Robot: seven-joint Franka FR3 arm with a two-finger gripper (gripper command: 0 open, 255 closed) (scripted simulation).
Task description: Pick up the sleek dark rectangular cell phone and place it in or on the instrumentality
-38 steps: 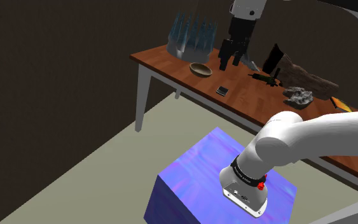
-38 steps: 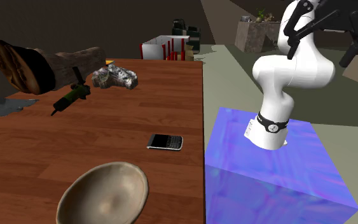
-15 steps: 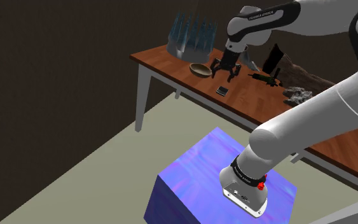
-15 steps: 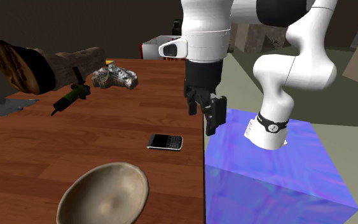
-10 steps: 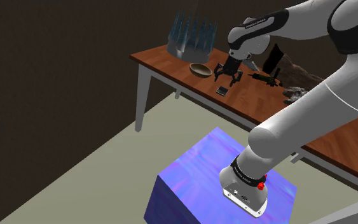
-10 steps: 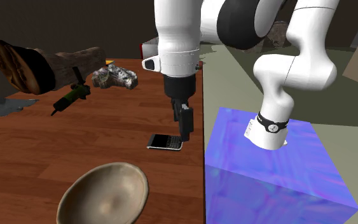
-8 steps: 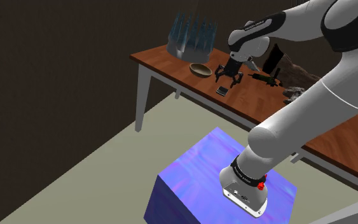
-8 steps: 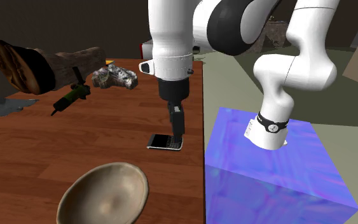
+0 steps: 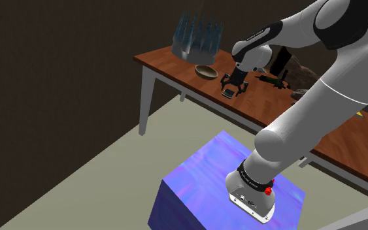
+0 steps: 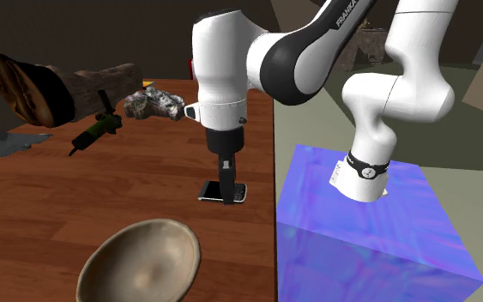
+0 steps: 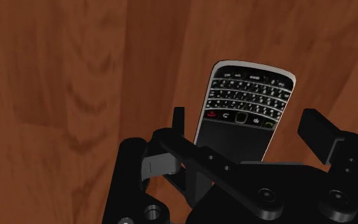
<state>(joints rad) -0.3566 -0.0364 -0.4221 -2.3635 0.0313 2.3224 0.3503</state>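
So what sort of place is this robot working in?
Probably a home workshop or garage corner, though that is a guess from a simulated scene. The wooden table carries a hand power tool, a rough log and a lump of rock.

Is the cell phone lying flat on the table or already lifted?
Flat: the cell phone lies keypad up on the table, inside the open gripper, not clasped.
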